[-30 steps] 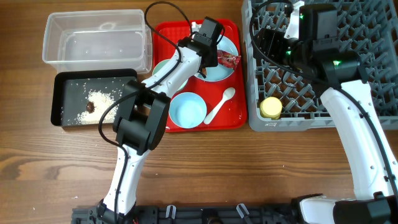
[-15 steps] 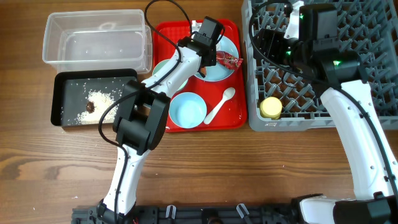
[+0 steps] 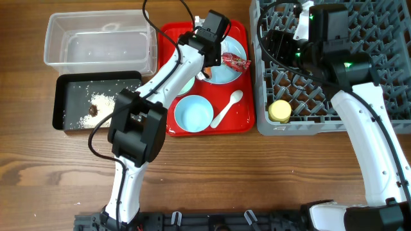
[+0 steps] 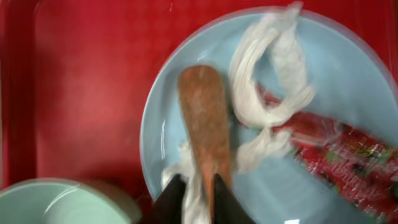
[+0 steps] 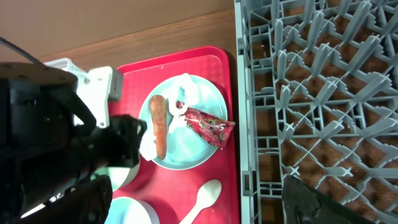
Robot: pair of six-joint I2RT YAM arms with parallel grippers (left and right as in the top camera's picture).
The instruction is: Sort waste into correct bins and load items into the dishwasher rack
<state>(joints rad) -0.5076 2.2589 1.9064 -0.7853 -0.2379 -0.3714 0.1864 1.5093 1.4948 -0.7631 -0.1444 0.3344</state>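
My left gripper (image 3: 207,63) is over the light-blue plate (image 4: 348,112) on the red tray, nearly shut above the near end of the orange-brown sausage piece (image 4: 204,112). Some crumpled white paper (image 4: 273,81) lies beside the sausage. The red wrapper (image 4: 348,155) lies on the plate to the right; it also shows in the overhead view (image 3: 236,62). My right gripper (image 5: 202,208) is open and empty above the grey dishwasher rack (image 3: 385,64), where a yellow cup (image 3: 279,111) sits. The black tray (image 3: 70,83) holds rice grains (image 3: 106,102) and a dark lump (image 3: 94,110).
The clear tub (image 3: 96,42) stands behind the black tray. On the red tray (image 3: 244,119) are a light-blue bowl (image 3: 194,113), a white spoon (image 3: 228,108) and a pale-green bowl (image 4: 43,202), mostly under my left arm.
My left arm's elbow has swung to the left and its wrist has shifted slightly up and back over the plate. The right arm has not moved.
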